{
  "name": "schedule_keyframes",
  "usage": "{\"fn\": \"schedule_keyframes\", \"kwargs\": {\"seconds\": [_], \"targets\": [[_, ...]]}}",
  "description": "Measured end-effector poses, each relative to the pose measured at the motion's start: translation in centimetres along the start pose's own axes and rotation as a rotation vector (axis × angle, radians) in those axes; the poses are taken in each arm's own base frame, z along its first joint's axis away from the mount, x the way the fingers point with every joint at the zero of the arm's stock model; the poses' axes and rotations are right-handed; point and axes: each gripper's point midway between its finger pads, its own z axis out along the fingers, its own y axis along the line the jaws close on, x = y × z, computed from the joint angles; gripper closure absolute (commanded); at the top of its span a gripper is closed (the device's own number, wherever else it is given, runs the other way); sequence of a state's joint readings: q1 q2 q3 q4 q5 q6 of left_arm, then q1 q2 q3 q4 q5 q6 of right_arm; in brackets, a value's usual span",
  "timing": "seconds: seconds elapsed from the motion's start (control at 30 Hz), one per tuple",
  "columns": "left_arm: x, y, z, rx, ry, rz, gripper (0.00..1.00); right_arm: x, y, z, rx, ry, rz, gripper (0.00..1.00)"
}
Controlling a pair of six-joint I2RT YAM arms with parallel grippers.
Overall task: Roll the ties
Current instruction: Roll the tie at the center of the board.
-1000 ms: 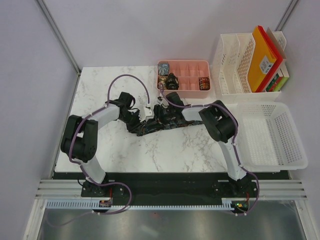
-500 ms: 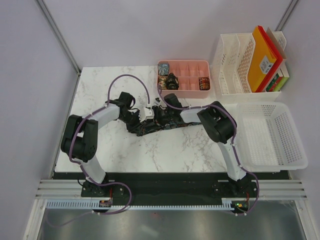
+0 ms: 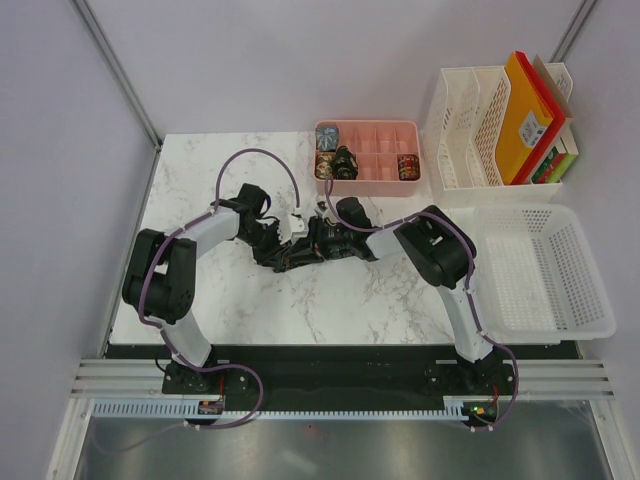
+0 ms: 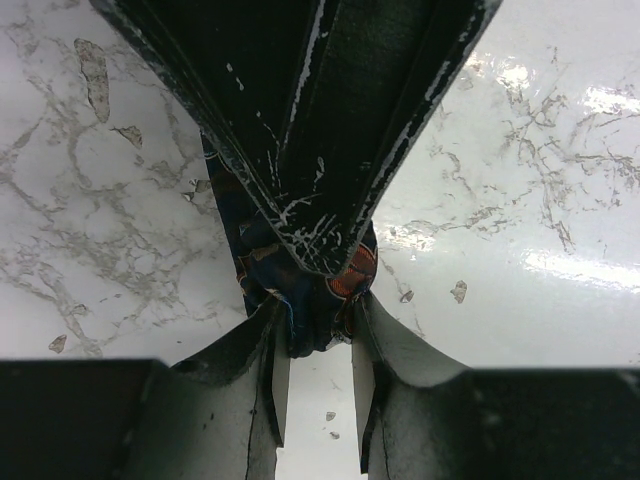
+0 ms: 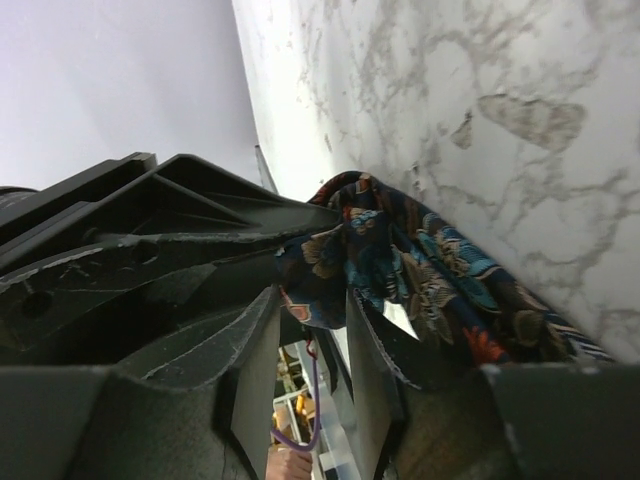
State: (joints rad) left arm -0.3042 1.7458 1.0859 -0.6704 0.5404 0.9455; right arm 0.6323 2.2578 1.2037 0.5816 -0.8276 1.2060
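A dark tie with blue and orange pattern [image 3: 345,247] lies bunched on the marble table [image 3: 200,180], between my two grippers. My left gripper [image 3: 297,238] is shut on one end of it; in the left wrist view the fabric [image 4: 300,305] is pinched between the fingertips of that gripper [image 4: 313,322]. My right gripper [image 3: 322,238] meets it head-on and is part open around the same tie [image 5: 430,265], a fold between its jaws [image 5: 312,300]. Four rolled ties sit in the pink tray [image 3: 385,128]: grey-blue [image 3: 327,136], brownish, dark [image 3: 345,160], red-brown [image 3: 408,167].
A white mesh basket [image 3: 545,270] stands at the right of the table. Behind it is a white file rack [image 3: 470,130] holding orange and red folders [image 3: 528,115]. The purple cables of both arms arch over the tie.
The right wrist has shifted and turned a little, and the tie between the grippers has bunched shorter. The left arm has hardly moved.
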Motion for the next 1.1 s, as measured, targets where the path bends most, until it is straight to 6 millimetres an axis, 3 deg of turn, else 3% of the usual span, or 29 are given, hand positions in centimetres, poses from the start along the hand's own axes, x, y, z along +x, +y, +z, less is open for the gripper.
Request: {"fn": "schedule_keyframes", "kwargs": {"seconds": [0.23, 0.3, 0.4, 0.5, 0.77, 1.1], "targets": [[0.0, 0.0, 0.0, 0.0, 0.0, 0.0, 0.67, 0.8, 0.6, 0.4, -0.018, 0.02, -0.013, 0.58], [0.0, 0.0, 0.0, 0.0, 0.0, 0.0, 0.67, 0.7, 0.6, 0.5, -0.013, 0.022, -0.016, 0.64], [0.0, 0.0, 0.0, 0.001, 0.001, -0.001, 0.62, 0.8, 0.3, 0.5, 0.001, 0.024, -0.021, 0.86], [0.0, 0.0, 0.0, 0.002, 0.002, -0.002, 0.55, 0.8, 0.0, 0.5, 0.011, 0.027, -0.025, 1.0], [0.0, -0.4, -0.2, 0.013, -0.012, -0.009, 0.39, 0.3, -0.8, 0.0, 0.04, 0.033, -0.033, 1.0], [0.5, 0.0, -2.3, -0.032, -0.077, -0.048, 0.34, -0.5, -2.0, -1.1, 0.081, 0.042, -0.035, 1.0]]}}
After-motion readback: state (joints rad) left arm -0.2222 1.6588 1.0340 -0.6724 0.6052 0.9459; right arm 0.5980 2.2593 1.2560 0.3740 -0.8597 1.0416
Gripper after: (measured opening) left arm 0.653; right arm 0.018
